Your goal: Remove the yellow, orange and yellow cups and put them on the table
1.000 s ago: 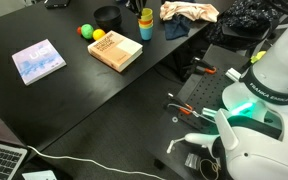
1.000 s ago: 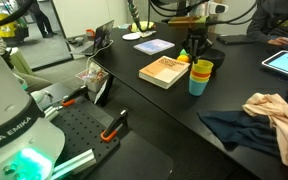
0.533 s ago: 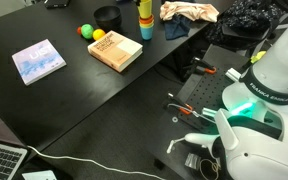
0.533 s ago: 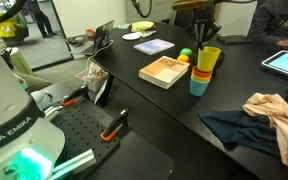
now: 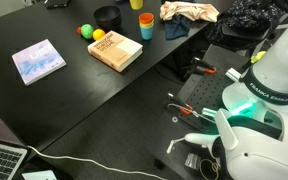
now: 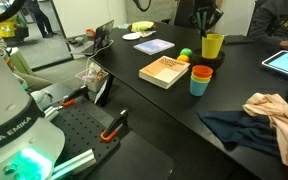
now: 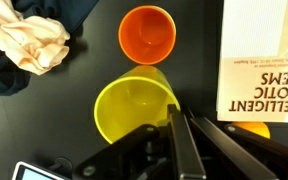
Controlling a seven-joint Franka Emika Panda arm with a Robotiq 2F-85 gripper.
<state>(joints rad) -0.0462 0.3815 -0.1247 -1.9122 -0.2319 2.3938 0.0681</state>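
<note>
In an exterior view, the matte black table point(image 5: 44, 100) bears a tan book point(image 5: 115, 50), with a yellow cup point(image 5: 135, 3) at the picture's top edge. In an exterior view, the gripper point(image 6: 210, 30) holds that plain cup clear of the table, the orange cup point(image 6: 201, 71) below the jaws, nested in a blue cup point(image 6: 199, 86). In the wrist view, the jaws pinch the yellow rim, and the orange cup lies just beyond them.

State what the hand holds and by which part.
The hand holds a yellow cup by its rim, clear of the orange cup.
</note>
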